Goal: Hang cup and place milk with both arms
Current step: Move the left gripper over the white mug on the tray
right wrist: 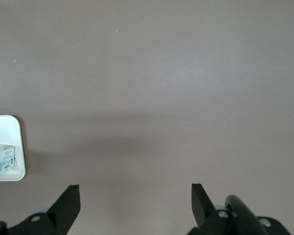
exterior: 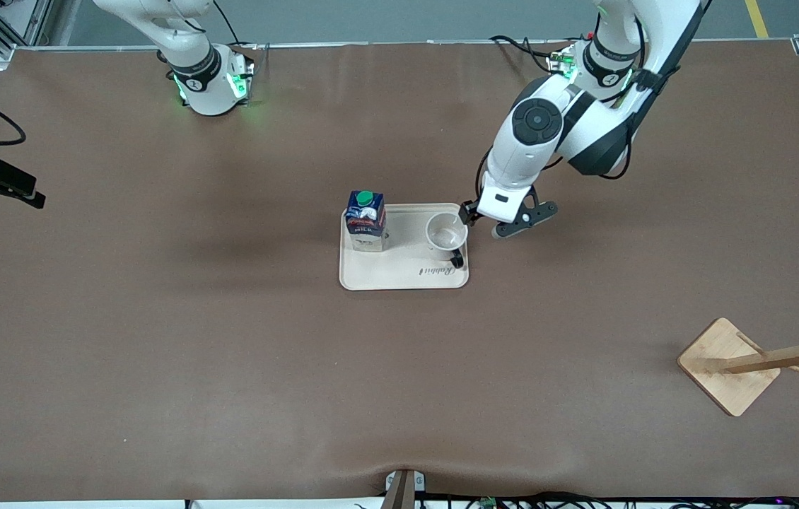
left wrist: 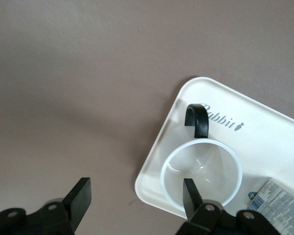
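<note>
Front view: the cup point(exterior: 447, 232) and milk point(exterior: 365, 221) are seen on the tray point(exterior: 399, 277), milk at nine o'clock of the cup. The left gripper point(left wrist: 135, 197) is spread wide above the rim, no finger inside yet, presumably for a rim pinch. The right gripper point(right wrist: 135, 201), released, is parked over bare table point(exterior: 159, 318), waiting.

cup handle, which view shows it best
The left wrist view: the cup's black handle arches clear over the tray, unblocked. The front view shows only a small dark piece of it below the rim. The right wrist view misses the cup entirely.
</note>
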{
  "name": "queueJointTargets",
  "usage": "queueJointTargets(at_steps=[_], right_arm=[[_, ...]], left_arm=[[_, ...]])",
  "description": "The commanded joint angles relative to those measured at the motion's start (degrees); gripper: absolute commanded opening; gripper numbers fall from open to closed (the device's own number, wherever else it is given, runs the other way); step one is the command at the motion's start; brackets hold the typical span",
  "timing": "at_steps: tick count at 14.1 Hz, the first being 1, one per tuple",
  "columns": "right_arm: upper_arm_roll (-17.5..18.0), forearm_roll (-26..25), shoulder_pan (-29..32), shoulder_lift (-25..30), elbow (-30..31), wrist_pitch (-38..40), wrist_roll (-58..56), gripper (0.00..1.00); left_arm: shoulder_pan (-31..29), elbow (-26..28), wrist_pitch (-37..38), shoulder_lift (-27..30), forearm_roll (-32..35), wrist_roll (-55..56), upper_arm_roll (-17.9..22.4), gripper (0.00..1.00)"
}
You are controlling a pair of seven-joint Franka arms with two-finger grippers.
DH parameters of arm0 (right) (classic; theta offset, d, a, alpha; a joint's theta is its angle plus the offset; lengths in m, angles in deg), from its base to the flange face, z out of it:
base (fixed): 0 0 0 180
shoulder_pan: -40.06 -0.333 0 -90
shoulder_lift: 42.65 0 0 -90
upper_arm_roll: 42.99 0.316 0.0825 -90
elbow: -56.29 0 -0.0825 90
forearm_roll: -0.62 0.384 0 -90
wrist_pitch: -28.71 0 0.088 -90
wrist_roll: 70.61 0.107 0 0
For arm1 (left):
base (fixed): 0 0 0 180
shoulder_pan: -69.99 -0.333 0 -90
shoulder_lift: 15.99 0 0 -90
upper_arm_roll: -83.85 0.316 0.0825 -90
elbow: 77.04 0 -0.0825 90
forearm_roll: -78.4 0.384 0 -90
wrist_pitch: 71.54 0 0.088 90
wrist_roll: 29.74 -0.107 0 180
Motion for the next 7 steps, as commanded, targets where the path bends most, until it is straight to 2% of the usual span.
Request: queueJointTargets(at_steps=[1,6,7], right_arm=[[0.9,1.1,1.2,-1.4,-0.7,-0.1,-0.6,1.0],[1.0,1.1,0.5,-2.6,-0.6,0.0,-0.5,1.0],[1.1,1.1,0.5,-2.6,-0.6,-0.1,-0.5,1.0]], left_arm=[[0.7,-0.4,-3.2,-3.4,1.6,2.4,-0.2,0.83],[2.2,-1.0,-4.5,-8.0,8.9,9.2,-0.2,0.77],[2.6,-1.0,-5.3,-9.2,10.7,11.0,-0.2,0.74]])
